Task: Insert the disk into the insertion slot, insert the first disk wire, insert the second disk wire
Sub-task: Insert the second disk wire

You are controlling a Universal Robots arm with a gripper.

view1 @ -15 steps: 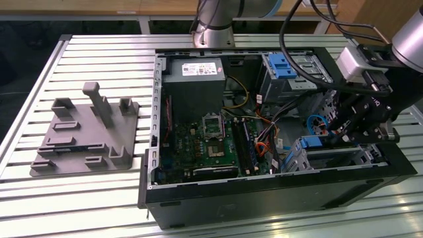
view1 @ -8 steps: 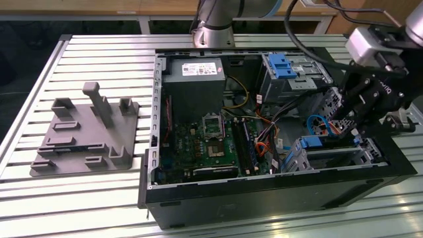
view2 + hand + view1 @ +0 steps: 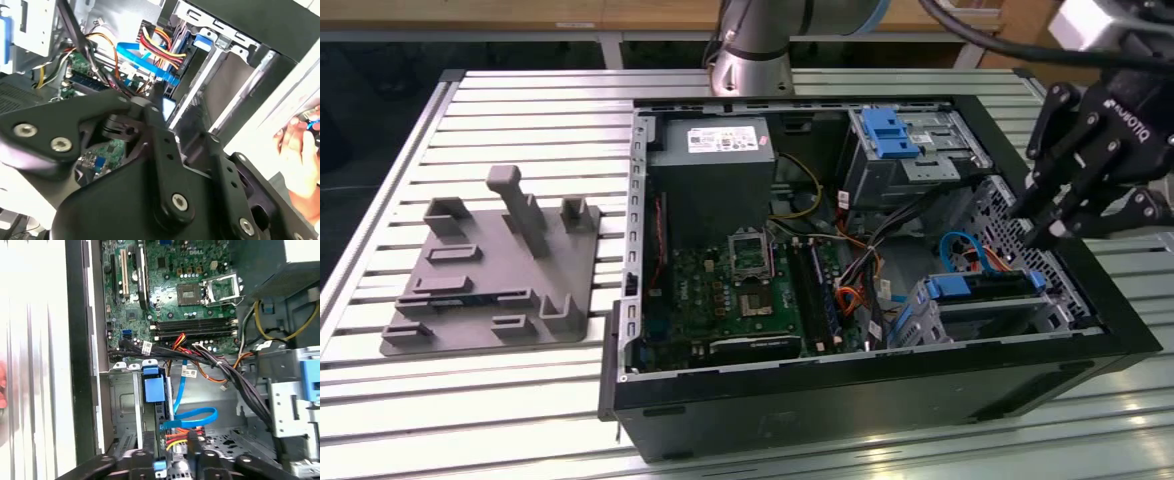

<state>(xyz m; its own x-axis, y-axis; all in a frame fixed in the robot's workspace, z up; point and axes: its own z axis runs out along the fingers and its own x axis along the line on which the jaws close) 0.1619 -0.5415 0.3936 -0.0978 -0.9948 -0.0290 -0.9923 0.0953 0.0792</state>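
The disk point(image 3: 994, 292), in its blue carrier, lies inside the insertion slot point(image 3: 921, 322), a grey metal bay at the near corner of the open computer case on the exterior view's right. My black gripper point(image 3: 1047, 235) hangs just above the case's wall beside that bay. A flat blue wire point(image 3: 196, 417) loops to a connector at the disk's edge. A red and yellow wire bundle point(image 3: 175, 440) ends just beside it, close under my gripper point(image 3: 172, 462). Whether either plug is seated cannot be told. The carrier's blue tab point(image 3: 153, 386) stands at the bay's mouth.
A taller drive cage with a blue latch point(image 3: 901, 135) stands behind the bay. A thick black cable bundle point(image 3: 225, 375) crosses between the motherboard point(image 3: 734, 290) and the bay. A grey fixture plate point(image 3: 480, 280) lies on the slatted table. A person's hand point(image 3: 300, 150) is outside the case.
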